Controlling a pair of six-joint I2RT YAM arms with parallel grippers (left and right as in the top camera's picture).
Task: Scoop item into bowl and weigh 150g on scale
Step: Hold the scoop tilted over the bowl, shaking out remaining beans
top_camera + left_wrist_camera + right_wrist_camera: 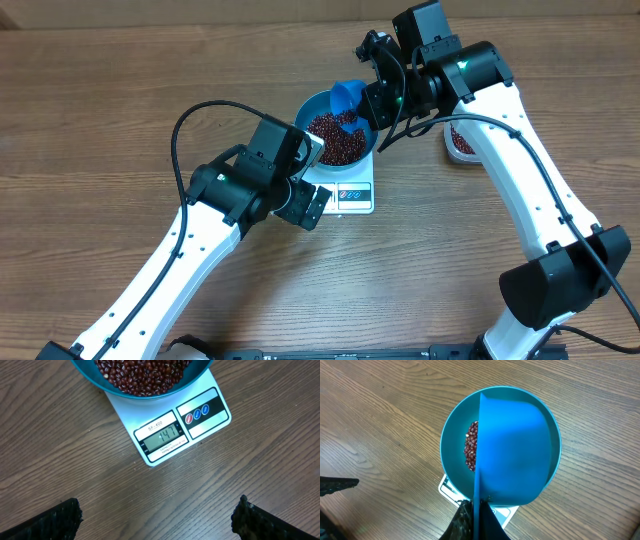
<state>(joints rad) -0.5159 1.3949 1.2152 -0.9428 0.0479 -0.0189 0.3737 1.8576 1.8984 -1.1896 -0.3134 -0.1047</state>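
The blue bowl [312,108] stands on the white scale [355,195] and holds a heap of red-brown beans [337,137]. In the left wrist view the bowl [120,387] and beans [140,372] fill the top, and the scale's display [165,436] reads 147. My right gripper [478,515] is shut on the handle of a blue scoop [512,450], held tipped on its side over the bowl [452,445]; beans [471,450] show beside it. The scoop [345,97] hangs over the bowl's far rim. My left gripper [160,517] stands open above bare table in front of the scale.
A clear tub [460,140] with more beans sits to the right of the scale, partly hidden under my right arm. The wooden table [100,120] stretches out on all sides. My left arm lies across the near left of the table.
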